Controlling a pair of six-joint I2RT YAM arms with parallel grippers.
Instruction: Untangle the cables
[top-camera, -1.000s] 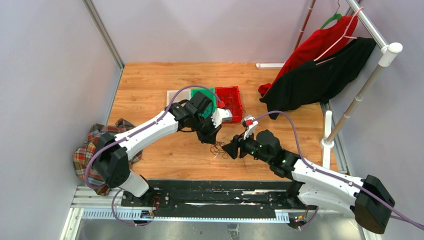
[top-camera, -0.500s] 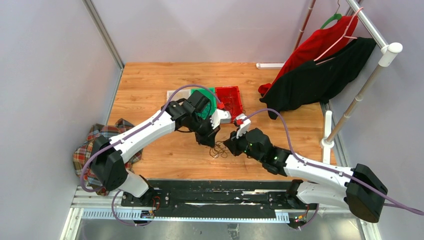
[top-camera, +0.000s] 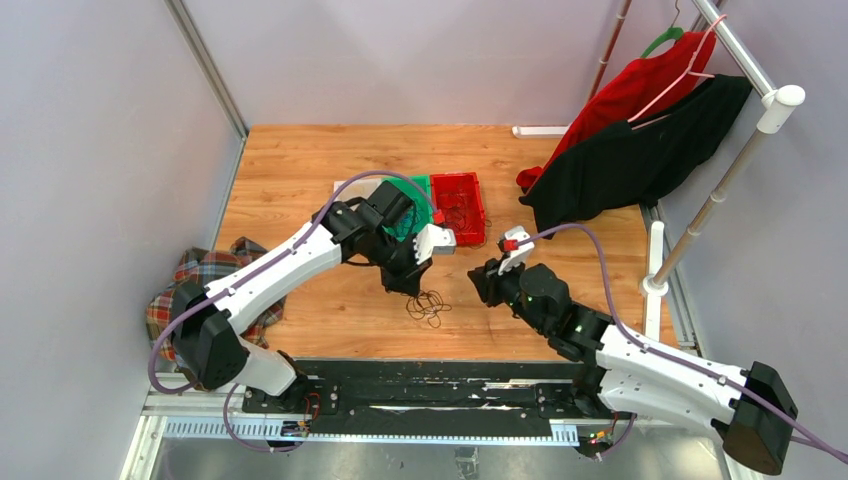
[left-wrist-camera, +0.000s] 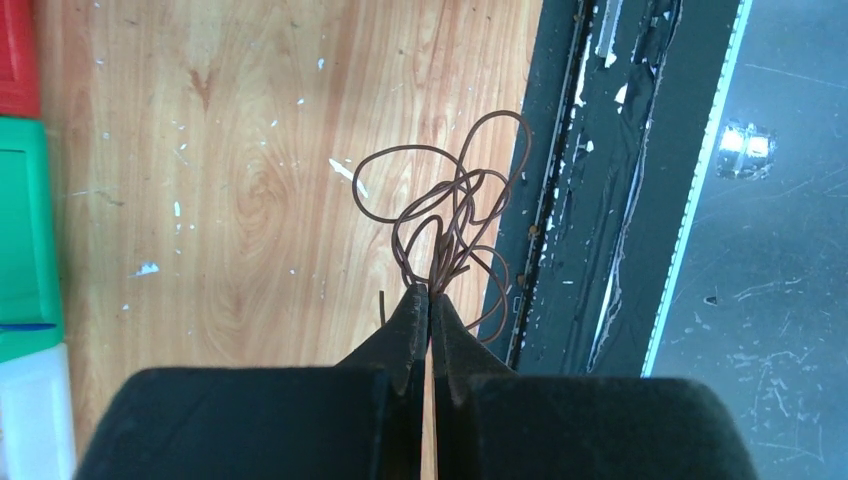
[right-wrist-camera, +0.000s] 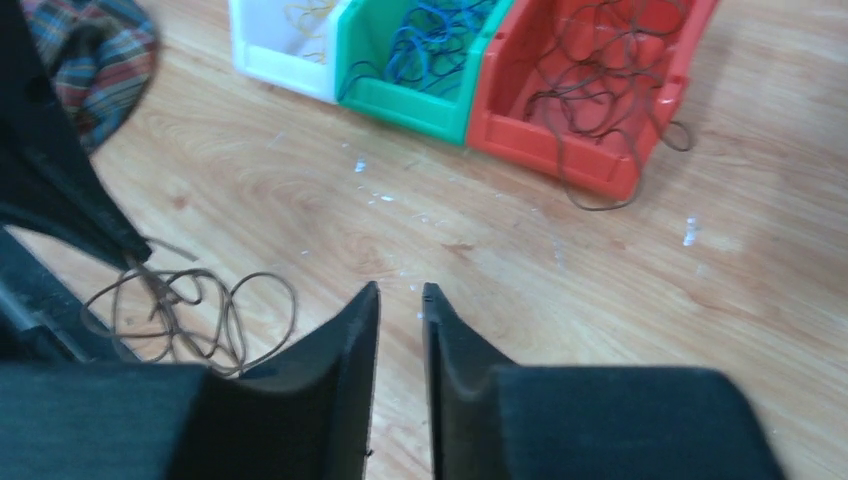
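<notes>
Left wrist view showed the left gripper (left-wrist-camera: 430, 292) pinched shut on the cables (left-wrist-camera: 455, 215), a brown tangle near the table (left-wrist-camera: 250, 150) edge, strand ends hidden inside the grip. The right gripper (right-wrist-camera: 400, 292) was empty, jaws narrowly apart.

A: Room check. Landmark = wooden table (top-camera: 290, 170). What's around it?
B: Plain pale grey walls (top-camera: 420, 60) behind it and on both sides. Metal corner post (top-camera: 205, 65) rises at its far-left corner.
A: Right of it?
B: Clothes rack (top-camera: 715, 200) with white poles, just off the right edge. Red garment (top-camera: 620, 95) and black garment (top-camera: 640, 155) on hangers, hems over the table's far-right corner.
A: Left?
B: Plaid cloth (top-camera: 165, 300) bunched at the near-left corner.
A: Near edge?
B: Black rail (top-camera: 450, 385) along it, grey floor (top-camera: 400, 455) beyond. Light even, shadows soft. Tabletop flecked white.
</notes>
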